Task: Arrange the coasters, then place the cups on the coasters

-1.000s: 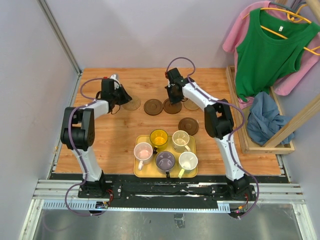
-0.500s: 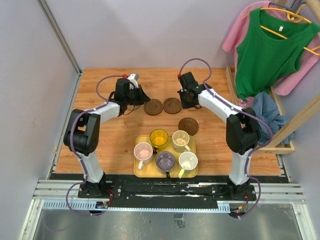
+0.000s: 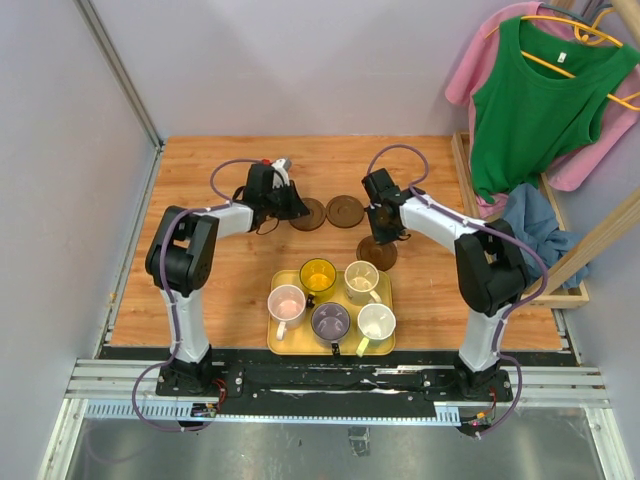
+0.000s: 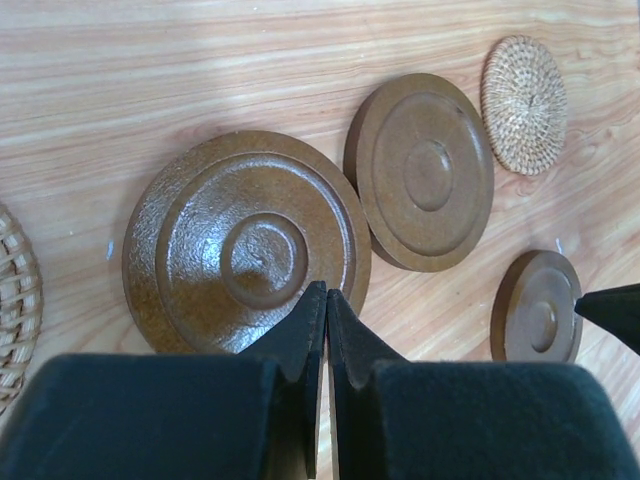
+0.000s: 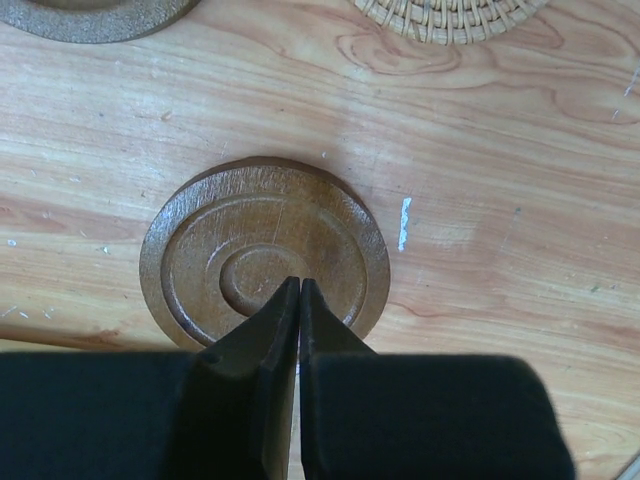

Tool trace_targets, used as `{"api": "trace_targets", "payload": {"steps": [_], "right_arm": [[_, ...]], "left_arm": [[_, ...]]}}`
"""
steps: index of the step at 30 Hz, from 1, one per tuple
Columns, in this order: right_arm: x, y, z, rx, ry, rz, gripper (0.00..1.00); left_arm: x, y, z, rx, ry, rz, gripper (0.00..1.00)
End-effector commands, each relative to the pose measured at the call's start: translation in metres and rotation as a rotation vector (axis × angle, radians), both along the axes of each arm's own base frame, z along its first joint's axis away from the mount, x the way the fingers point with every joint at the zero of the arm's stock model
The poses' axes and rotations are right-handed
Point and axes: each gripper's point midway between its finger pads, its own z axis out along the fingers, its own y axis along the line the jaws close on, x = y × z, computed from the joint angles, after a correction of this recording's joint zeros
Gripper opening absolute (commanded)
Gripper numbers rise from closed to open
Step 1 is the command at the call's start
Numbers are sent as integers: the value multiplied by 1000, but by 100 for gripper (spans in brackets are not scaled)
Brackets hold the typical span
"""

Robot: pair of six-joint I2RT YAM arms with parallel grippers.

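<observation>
Seen from above, the left jaws are clenched at the rim of the left dark coaster [image 3: 307, 213], mid-frame. The middle dark coaster [image 3: 345, 211] lies just to its right. The right jaws, also pressed shut, hang over the right dark coaster [image 3: 377, 254], just above the yellow tray [image 3: 298, 342] holding five cups [image 3: 287, 303].

The left wrist camera shows glossy brown discs with raised rings, and a woven tan coaster [image 4: 523, 90] at upper right.

The right wrist camera has closed tips over the ringed right dark coaster on the wooden surface [image 5: 500, 200].
</observation>
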Motion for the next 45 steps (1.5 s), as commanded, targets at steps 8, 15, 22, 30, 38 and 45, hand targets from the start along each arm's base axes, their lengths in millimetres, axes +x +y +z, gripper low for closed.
{"api": "trace_targets", "payload": {"steps": [8,15,22,30,38,45], "right_arm": [[-8,-32,-41,-26,132,-142,1],[7,-69,-48,-70,157,-251,1],[39,-108,-36,-135,118,-358,1],[71,-143,-35,-193,108,-460,1],[110,-168,-41,-161,84,-531,1],[130,-172,-42,-125,63,-536,1]], "left_arm": [[6,-6,-36,47,92,-20,7],[17,1,-47,93,109,24,7],[35,6,-46,112,98,60,7],[51,18,-41,110,90,95,8],[58,26,-38,108,85,118,7],[64,25,-34,99,77,105,8]]}}
